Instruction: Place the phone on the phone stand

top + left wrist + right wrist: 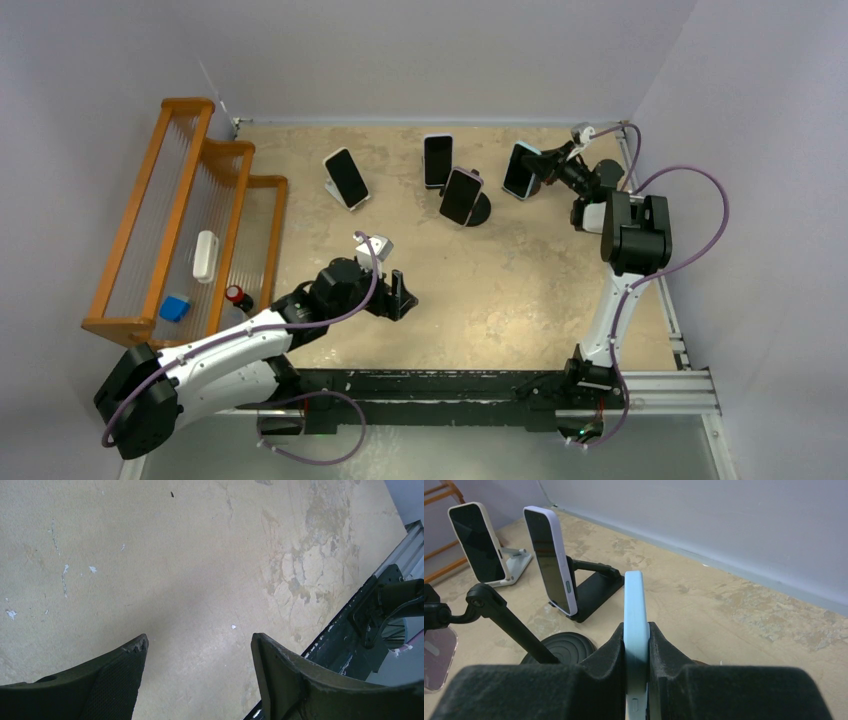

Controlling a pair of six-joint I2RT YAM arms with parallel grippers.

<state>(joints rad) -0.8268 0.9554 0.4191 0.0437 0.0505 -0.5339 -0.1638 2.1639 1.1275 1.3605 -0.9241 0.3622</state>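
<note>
My right gripper (538, 172) is shut on a phone in a light blue case (520, 170) and holds it upright on its edge near the table's far right. In the right wrist view the blue phone (634, 600) is clamped between both pads (606, 650), with my gripper (636, 632) around its lower part. I cannot tell whether a stand is under it. My left gripper (404, 297) is open and empty low over bare table in the middle front. The left wrist view shows the same gripper (200, 640) with only tabletop between its fingers.
Three other phones sit on stands at the back: a cream one (476, 542) on a white stand (346, 178), a lavender one (549, 560) on a black stand (437, 160), and one (461, 196) on a round-based stand (559, 650). A wooden rack (180, 220) stands left.
</note>
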